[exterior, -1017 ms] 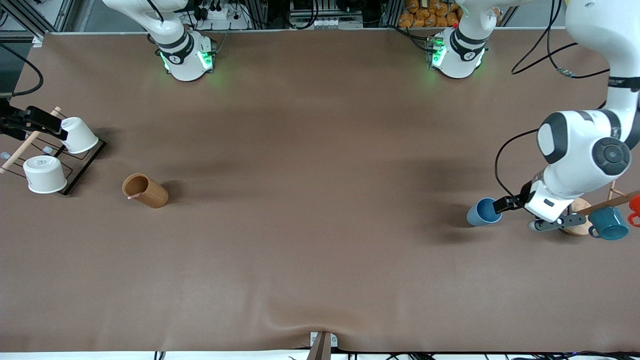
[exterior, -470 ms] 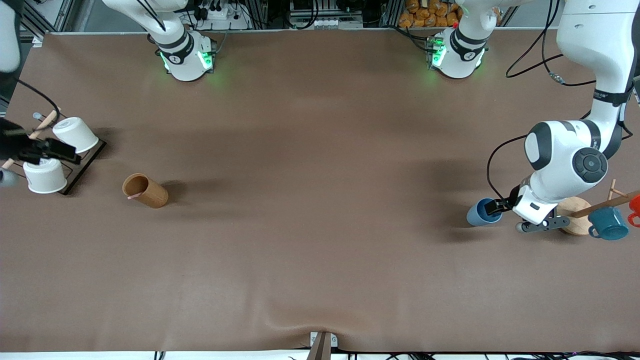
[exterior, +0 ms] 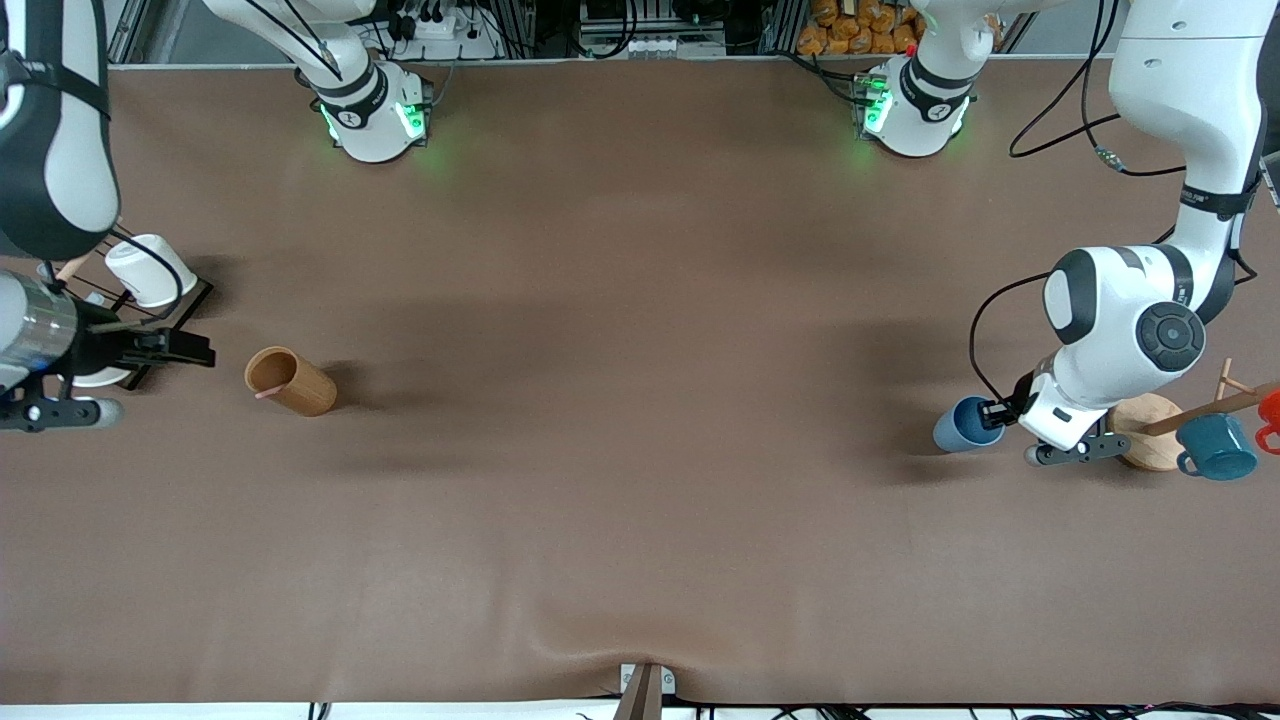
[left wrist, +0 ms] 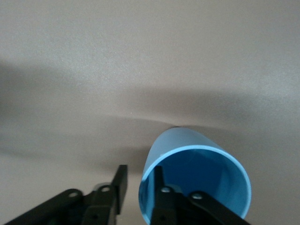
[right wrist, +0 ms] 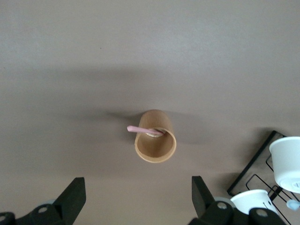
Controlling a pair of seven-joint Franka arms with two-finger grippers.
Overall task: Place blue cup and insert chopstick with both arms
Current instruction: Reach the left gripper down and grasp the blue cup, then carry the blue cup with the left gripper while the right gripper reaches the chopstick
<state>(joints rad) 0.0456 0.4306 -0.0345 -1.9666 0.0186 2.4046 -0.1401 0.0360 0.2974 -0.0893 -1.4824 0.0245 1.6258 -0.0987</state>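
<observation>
The blue cup stands on the table near the left arm's end, and it is at the lower right of the left wrist view. My left gripper is closing and straddles the cup's rim. One finger is inside the cup and the other outside, with a gap to the wall. The pale-pink chopstick leans in the brown wooden holder, its end poking over the rim. My right gripper is open wide and empty, over the table beside the holder.
A black wire rack with white cups stands at the right arm's end. A wooden mug rack with a teal mug and a red mug stands beside the left gripper.
My right arm has swung from over the white-cup rack toward the brown holder. My left arm has shifted slightly toward the blue cup. The cup has not moved.
</observation>
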